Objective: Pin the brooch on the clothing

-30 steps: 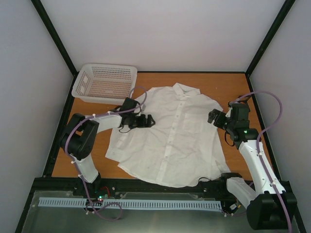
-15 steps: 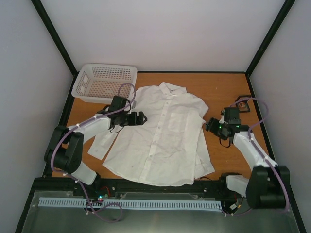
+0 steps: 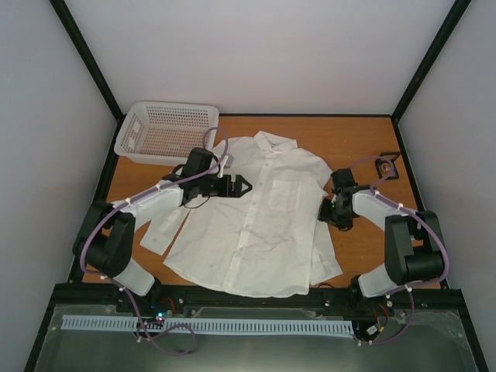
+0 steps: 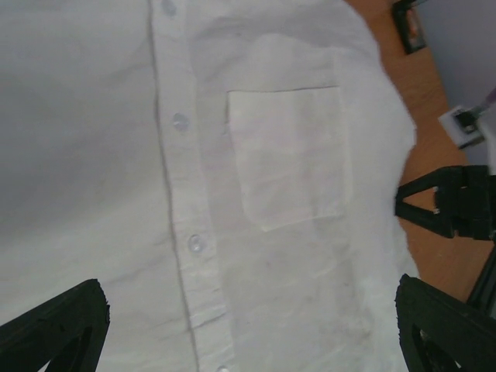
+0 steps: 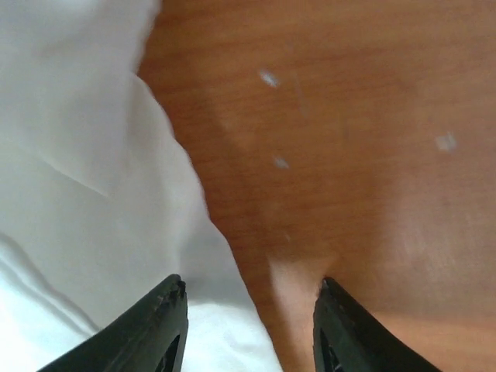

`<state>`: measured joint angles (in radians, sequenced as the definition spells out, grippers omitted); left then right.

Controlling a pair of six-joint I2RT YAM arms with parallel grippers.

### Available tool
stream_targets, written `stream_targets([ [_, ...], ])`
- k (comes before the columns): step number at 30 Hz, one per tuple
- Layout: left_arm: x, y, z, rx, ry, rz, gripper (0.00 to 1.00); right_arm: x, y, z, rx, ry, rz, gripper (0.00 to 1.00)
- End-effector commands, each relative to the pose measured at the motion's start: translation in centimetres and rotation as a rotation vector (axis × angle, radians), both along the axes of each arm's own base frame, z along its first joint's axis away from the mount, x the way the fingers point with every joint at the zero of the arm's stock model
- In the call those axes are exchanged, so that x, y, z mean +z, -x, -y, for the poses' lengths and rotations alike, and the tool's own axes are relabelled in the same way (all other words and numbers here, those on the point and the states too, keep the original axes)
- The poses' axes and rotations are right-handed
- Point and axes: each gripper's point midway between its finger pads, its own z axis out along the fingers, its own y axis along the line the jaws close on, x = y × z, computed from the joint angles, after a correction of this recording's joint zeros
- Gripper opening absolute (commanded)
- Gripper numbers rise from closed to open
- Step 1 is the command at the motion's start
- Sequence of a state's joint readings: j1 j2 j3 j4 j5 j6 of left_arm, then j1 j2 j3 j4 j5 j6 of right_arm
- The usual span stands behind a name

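Lately the left gripper (image 3: 242, 186) had slid over the clothing (image 3: 256, 232), jaws wide and empty. The right gripper (image 3: 330, 214) had dropped to its 3 o'clock edge, jaws half-narrowed astride fabric. Positioning, seemingly: the brooch (image 3: 385, 165) lay untouched at 2 o'clock on the worktop (image 3: 356, 139).

You've got soft, even light from above in the top view, with no hard shadows anywhere on the table (image 3: 353, 143). The shirt (image 3: 256, 225) is nearly blown out there, so its creases barely show. Your left wrist view is a bit soft all over. The left half of the frame sits in grey shade, the pocket (image 4: 288, 155) in the middle is brightest, and the right edge goes mushy. The right wrist view is the worst: everything's blurred, the cloth clips to pure white at upper left and lower left, and a pale glare patch sits on the table at lower middle.
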<state>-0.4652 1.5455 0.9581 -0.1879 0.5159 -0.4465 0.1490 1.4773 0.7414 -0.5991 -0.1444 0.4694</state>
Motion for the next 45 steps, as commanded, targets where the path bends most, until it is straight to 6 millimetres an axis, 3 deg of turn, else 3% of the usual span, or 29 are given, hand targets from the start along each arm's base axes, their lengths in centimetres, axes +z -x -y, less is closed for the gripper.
stream_targets([
  [1, -2.8, -0.5, -0.9, 0.103, -0.024, -0.054, 1.0, -1.3, -0.2, 0.6, 0.009, 0.1, -0.044, 0.4],
  [6, -5.3, 0.1, -2.6, 0.181, -0.044, -0.111, 1.0, -1.3, -0.7, 2.5, -0.104, 0.218, -0.051, 0.04],
  [9, -5.5, -0.1, -4.0, 0.224, -0.048, -0.111, 1.0, 1.0, -1.0, 4.7, -0.239, 0.287, 0.029, 0.03],
  [12, -6.1, -0.2, -5.2, 0.253, -0.059, -0.121, 1.0, 5.4, -0.8, 8.3, -0.404, 0.434, 0.152, 0.03],
  [15, -6.9, 0.0, -5.9, 0.262, -0.06, -0.137, 1.0, 9.8, -0.8, 10.6, -0.477, 0.52, 0.28, 0.03],
  [16, -7.0, 0.0, -6.0, 0.26, -0.059, -0.142, 1.0, 10.9, -0.8, 10.8, -0.48, 0.518, 0.317, 0.03],
  [18, -6.8, 0.0, -5.8, 0.243, -0.048, -0.14, 1.0, 11.8, -1.5, 9.4, -0.403, 0.421, 0.374, 0.03],
  [19, -6.6, 0.0, -5.6, 0.228, -0.044, -0.136, 1.0, 11.9, -1.8, 8.2, -0.359, 0.356, 0.383, 0.03],
  [22, -5.8, 0.0, -5.4, 0.217, -0.027, -0.123, 1.0, 10.0, -0.3, 5.7, -0.293, 0.224, 0.271, 0.48],
  [24, -5.1, -0.1, -5.2, 0.21, -0.012, -0.112, 1.0, 8.3, 0.6, 3.5, -0.227, 0.119, 0.192, 0.69],
  [27, -4.2, -0.2, -4.8, 0.19, 0.01, -0.095, 1.0, 6.2, 2.6, 0.8, -0.181, -0.001, 0.054, 0.79],
  [29, -3.7, -0.3, -4.7, 0.185, 0.013, -0.086, 1.0, 5.2, 3.6, -0.3, -0.163, -0.043, 0.017, 0.8],
  [34, -3.3, -0.4, -4.7, 0.182, 0.012, -0.063, 1.0, 3.0, 5.4, -1.6, -0.097, -0.015, -0.058, 0.71],
  [38, -3.2, -0.4, -4.6, 0.176, 0.02, -0.063, 1.0, 1.5, 6.0, -0.6, -0.041, 0.142, -0.127, 0.69],
  [45, -3.0, -0.5, -4.7, 0.17, 0.012, -0.043, 1.0, -0.4, 5.7, -0.4, -0.017, 0.193, -0.167, 0.61],
])
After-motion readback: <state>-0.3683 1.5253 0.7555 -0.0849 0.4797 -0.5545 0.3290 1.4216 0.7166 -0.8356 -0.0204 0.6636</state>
